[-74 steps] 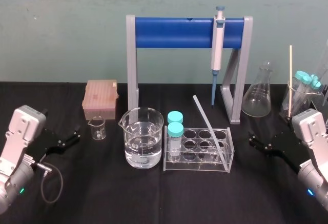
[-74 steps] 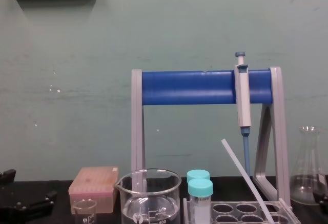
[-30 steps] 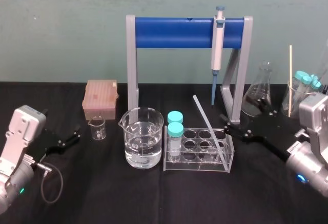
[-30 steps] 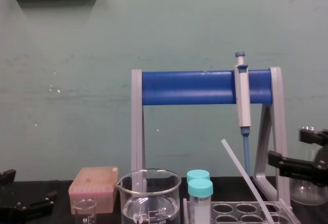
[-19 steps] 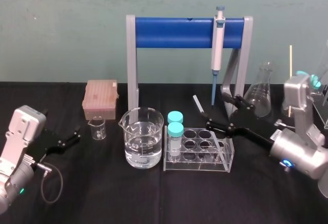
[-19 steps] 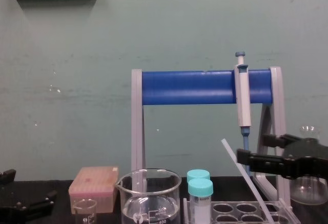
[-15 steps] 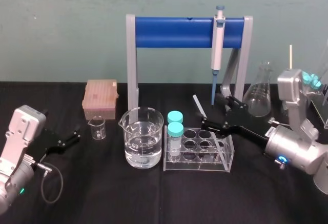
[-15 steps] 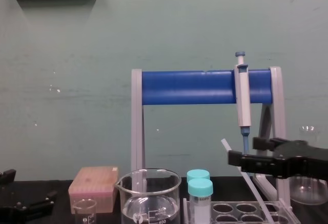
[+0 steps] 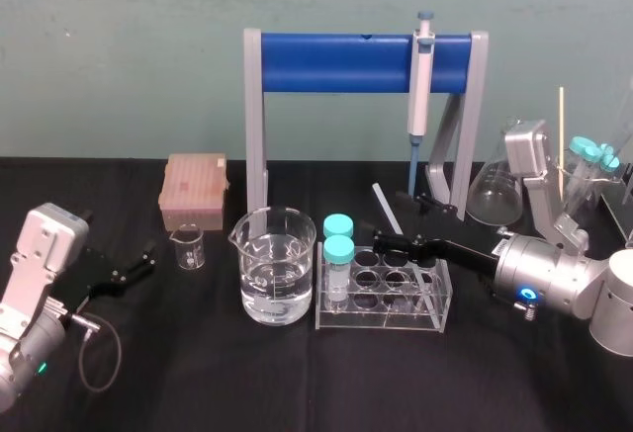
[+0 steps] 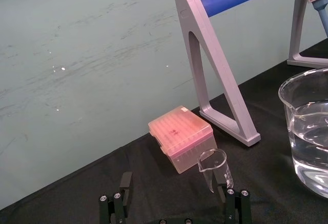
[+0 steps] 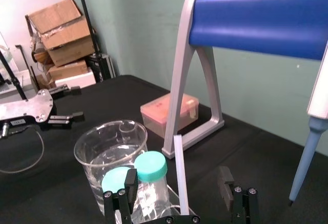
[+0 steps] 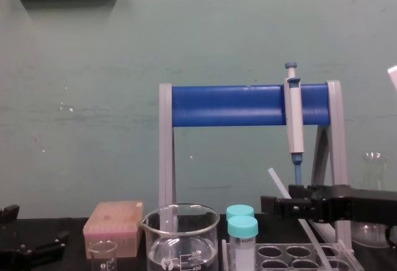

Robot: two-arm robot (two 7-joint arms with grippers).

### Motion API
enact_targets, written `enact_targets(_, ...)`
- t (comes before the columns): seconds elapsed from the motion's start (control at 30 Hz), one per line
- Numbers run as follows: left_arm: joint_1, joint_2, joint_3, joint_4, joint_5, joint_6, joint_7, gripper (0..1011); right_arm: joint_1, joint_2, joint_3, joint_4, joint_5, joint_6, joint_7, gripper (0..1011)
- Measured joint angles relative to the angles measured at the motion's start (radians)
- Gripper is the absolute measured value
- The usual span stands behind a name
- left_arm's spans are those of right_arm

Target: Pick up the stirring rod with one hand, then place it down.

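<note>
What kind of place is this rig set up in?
Most likely a wet-lab bench, possibly a mock-up: a pipette hangs on a blue-barred stand, with a beaker of clear liquid and a tube rack on a black tabletop.

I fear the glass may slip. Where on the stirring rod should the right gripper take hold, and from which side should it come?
Probably grip the free upper shaft of the stirring rod, above the clear rack it leans in. Come from the robot's right, as the open right gripper is placed, one finger on each side.
</note>
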Motion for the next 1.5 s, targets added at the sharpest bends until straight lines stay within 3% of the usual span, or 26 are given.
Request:
enact_targets(0.23,0.0,0.0,0.0,0.0,0.0,0.0,0.0,1000,0.018,-0.012,-0.011,0.033,-0.006,0.02,-0.001,1000)
enact_targets(0.83,0.0,0.0,0.0,0.0,0.0,0.0,0.0,1000,0.018,-0.011,-0.011,0.032,-0.006,0.02,-0.001,980)
enact_targets(1.2,0.0,0.0,0.0,0.0,0.0,0.0,0.0,1000,0.017,-0.011,-0.01,0.031,-0.006,0.019,-0.001,707)
enact_targets(1.5,0.0,0.0,0.0,0.0,0.0,0.0,0.0,1000,0.017,-0.011,-0.009,0.031,-0.006,0.019,-0.001,392)
